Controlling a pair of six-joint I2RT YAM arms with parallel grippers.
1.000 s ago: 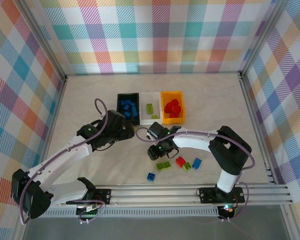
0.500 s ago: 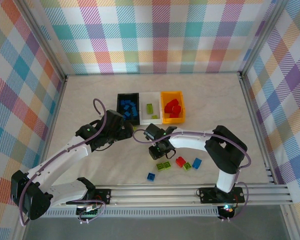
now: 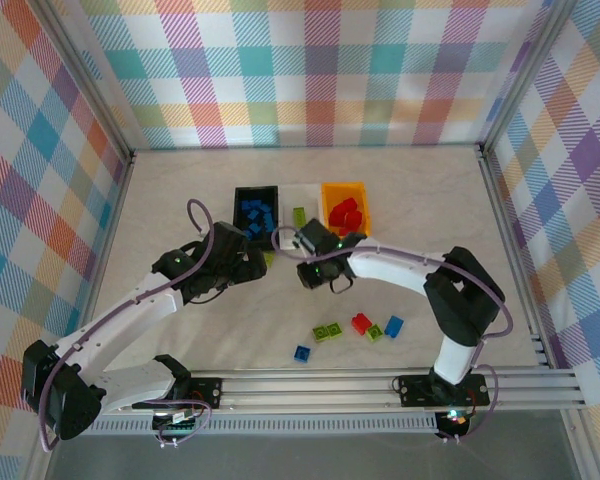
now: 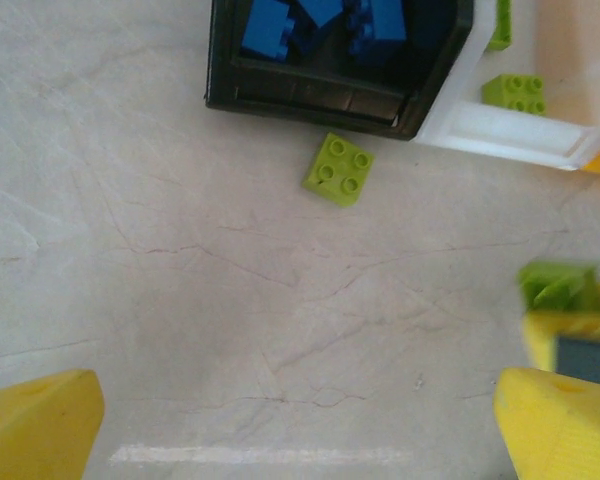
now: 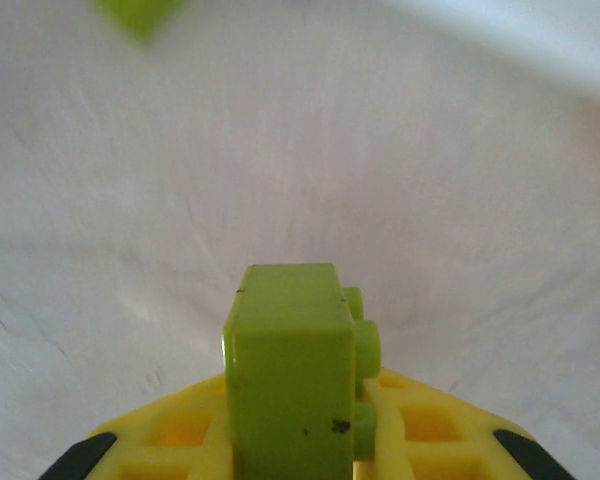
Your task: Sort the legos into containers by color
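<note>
The right hand (image 5: 292,440) holds a lime green lego (image 5: 285,370) between its yellow fingers (image 5: 420,408), and the studs of the piece point to the right in the wrist view. This hand is over the worktop (image 3: 180,200), just in front of the white container (image 3: 311,204) and not over it. The left hand (image 4: 298,430) is spread wide and holds nothing; it hovers over bare worktop near the front of the black container (image 3: 237,215). A loose lime lego (image 4: 338,168) lies flat with studs up, just beside the front wall of the black container. Inside the black container are blue legos (image 3: 255,212), the white one has two lime pieces (image 3: 299,215), and the orange container (image 3: 345,189) has red legos (image 3: 345,215). Nearer to the arm bases more pieces lie on the worktop: two lime ones (image 3: 327,331), a red one (image 3: 361,322), a small lime one (image 3: 376,332), a blue one (image 3: 393,326), and another blue one (image 3: 301,352) a little apart from them
</note>
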